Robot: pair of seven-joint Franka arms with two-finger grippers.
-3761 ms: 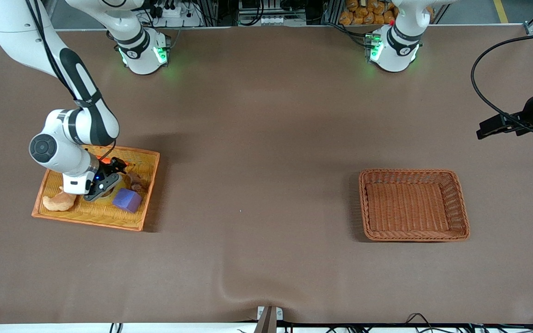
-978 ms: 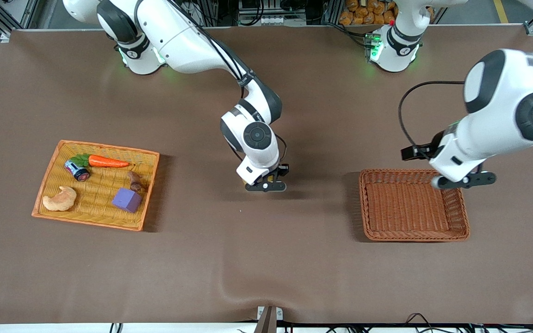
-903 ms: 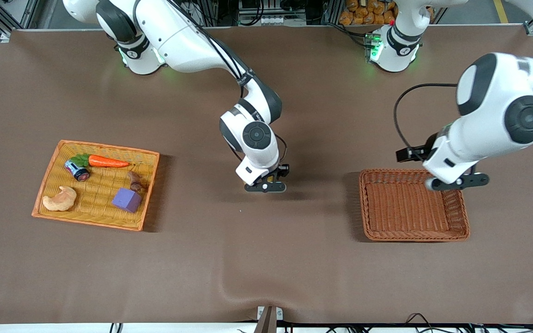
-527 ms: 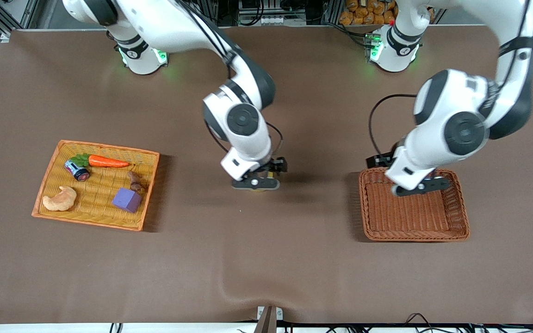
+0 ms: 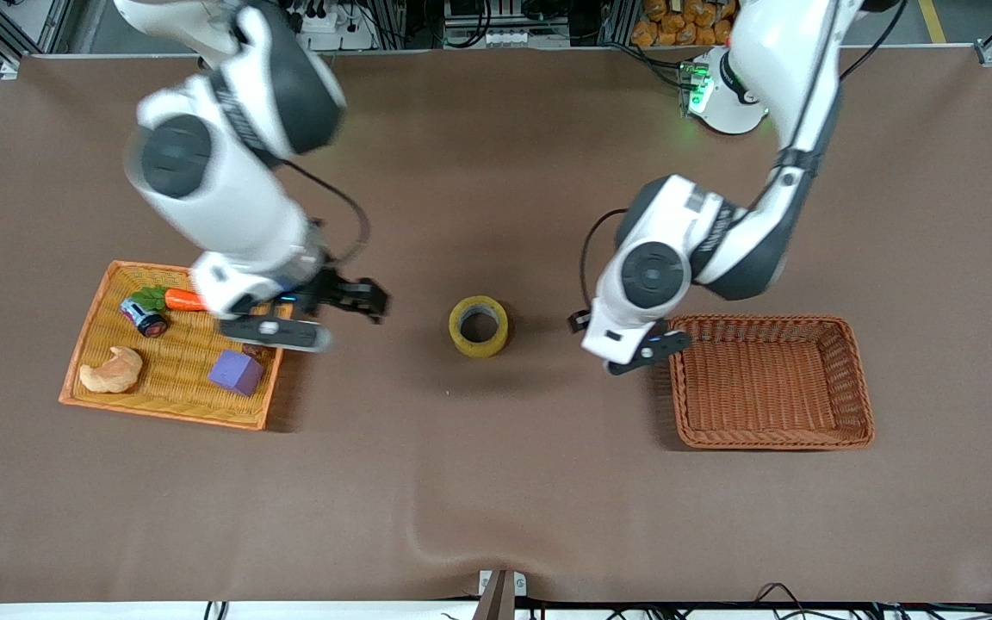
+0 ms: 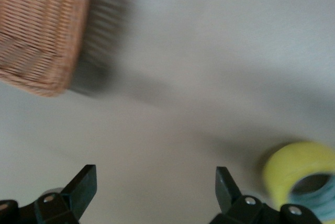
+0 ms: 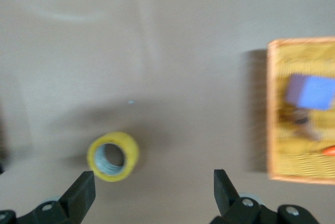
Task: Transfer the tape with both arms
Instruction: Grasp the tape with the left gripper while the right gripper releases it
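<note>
Tape (image 5: 479, 325): now lying free mid-tabletop, set down there by right gripper (image 5: 276, 331), which has pulled back over the flat tray (image 5: 170, 407), jaws apart. Left gripper (image 5: 636, 356): come in beside tape, jaws apart, empty. Handover half done.

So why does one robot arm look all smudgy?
Front view: the right gripper and its arm are smeared by motion over the yellow tray, while the tape looks crisp. Left wrist view: the brown basket is streaked too.
</note>
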